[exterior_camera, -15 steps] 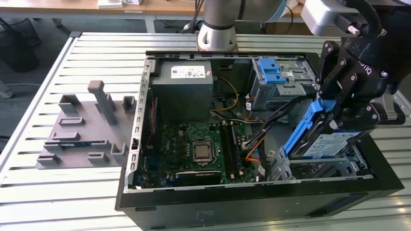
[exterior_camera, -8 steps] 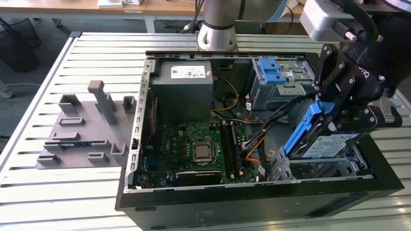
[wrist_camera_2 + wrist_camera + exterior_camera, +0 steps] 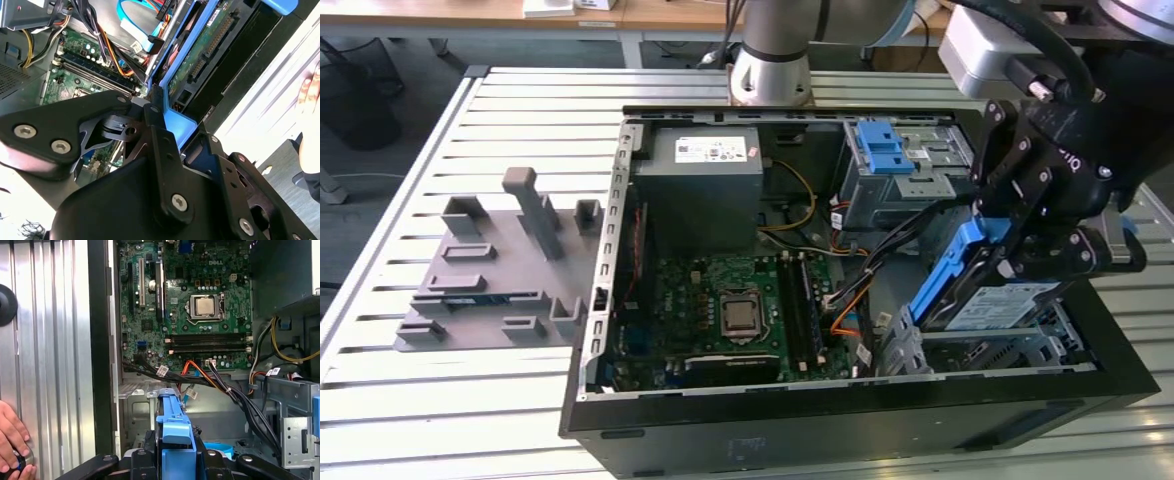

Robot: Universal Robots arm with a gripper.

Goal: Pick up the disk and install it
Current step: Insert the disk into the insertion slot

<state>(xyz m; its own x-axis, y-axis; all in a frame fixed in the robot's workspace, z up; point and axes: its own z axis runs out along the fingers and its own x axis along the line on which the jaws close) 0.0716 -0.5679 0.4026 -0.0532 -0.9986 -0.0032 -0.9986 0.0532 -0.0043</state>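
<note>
The disk (image 3: 998, 304), a silver drive with a white label and a blue frame, hangs tilted on edge over the metal drive bay (image 3: 987, 352) at the exterior view's right end of the open computer case (image 3: 854, 432). My gripper (image 3: 1017, 262) is shut on its upper part. In the second wrist view the disk's (image 3: 200, 55) green circuit side and blue frame run away from the gripper (image 3: 150, 117). In the first wrist view the disk's blue frame (image 3: 175, 425) sits clamped between the gripper (image 3: 175, 462) fingers, above the bay floor.
Inside the case are the motherboard (image 3: 734, 310), a grey power supply (image 3: 700, 190), a blue latch piece (image 3: 887, 150) and loose cables (image 3: 235, 395) beside the bay. A grey fixture plate (image 3: 494, 270) lies on the slatted table. A person's hand (image 3: 12, 440) rests just outside the case.
</note>
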